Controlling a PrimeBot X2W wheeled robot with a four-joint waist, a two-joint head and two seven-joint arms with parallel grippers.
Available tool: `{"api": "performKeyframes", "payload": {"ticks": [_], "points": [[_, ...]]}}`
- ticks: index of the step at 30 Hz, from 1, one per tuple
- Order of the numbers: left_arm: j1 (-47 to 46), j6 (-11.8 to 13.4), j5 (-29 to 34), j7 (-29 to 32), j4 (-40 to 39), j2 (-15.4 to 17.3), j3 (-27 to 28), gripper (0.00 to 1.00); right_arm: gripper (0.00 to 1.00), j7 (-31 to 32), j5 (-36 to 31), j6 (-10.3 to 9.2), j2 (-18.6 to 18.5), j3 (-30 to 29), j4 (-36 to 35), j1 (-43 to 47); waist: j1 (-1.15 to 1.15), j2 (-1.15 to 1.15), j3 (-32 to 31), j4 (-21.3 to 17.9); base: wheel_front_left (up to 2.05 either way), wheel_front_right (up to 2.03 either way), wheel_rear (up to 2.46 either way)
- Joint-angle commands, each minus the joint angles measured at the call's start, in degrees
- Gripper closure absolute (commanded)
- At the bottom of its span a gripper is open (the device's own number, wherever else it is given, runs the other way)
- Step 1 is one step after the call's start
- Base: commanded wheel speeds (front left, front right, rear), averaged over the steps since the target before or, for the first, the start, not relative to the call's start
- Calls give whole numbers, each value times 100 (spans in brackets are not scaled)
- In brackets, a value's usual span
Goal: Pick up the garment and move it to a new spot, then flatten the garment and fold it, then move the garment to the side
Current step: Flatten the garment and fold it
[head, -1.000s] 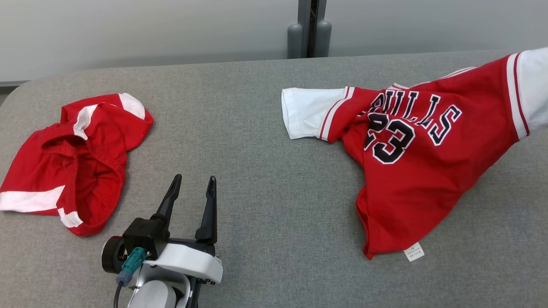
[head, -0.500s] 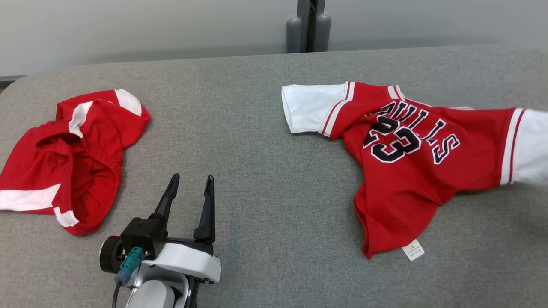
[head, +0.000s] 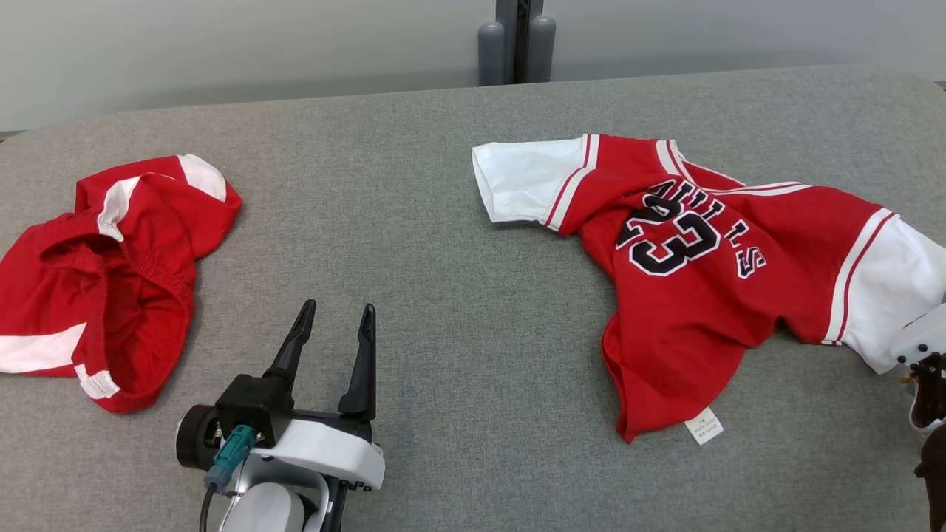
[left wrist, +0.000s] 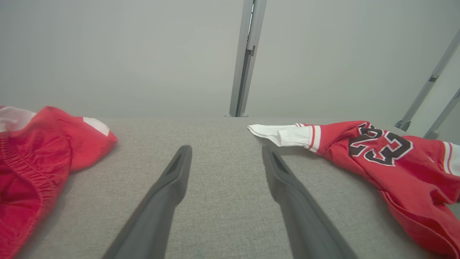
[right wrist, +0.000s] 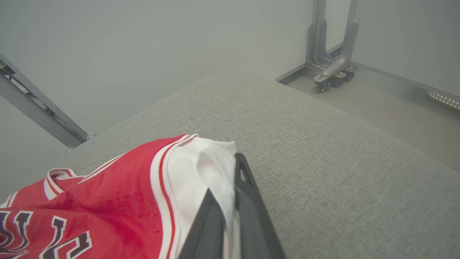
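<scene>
The garment, a red jersey [head: 702, 295] with white sleeves and a black 23, lies crumpled on the right half of the grey table [head: 458, 295]. Its left sleeve [head: 517, 181] lies flat and a white label sticks out at its hem. My right gripper [right wrist: 226, 176] is shut on the jersey's other white sleeve [right wrist: 201, 172], low over the table near its right edge; its pale body [head: 924, 347] shows at the right edge of the head view. My left gripper [head: 338, 307] rests open at the lower left, nothing between its fingers [left wrist: 172, 187], well apart from the jersey [left wrist: 395, 158].
A pair of red shorts [head: 111, 281] with white trim lies bunched at the table's left. A grey post [head: 515, 41] stands behind the far edge. Beyond the right edge the floor drops away, with a wheeled frame base [right wrist: 334, 72] on it.
The jersey's right sleeve, held high a second ago, has come down to the table at the right, and the jersey has slackened. The left arm has stayed put; the camera shifted a little.
</scene>
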Motion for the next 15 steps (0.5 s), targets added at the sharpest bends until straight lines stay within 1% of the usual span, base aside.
{"api": "performKeyframes", "payload": {"ticks": [1,15], "points": [[-64,-31,14,-9,9,23,-11,0,100,-43,-55,10,-29,-25,13,71,0,0,3,2,0,0,0],[-116,-27,-56,-9,17,23,-98,0,100,-48,-203,10,-36,-154,25,67,0,0,35,70,0,0,0]]}}
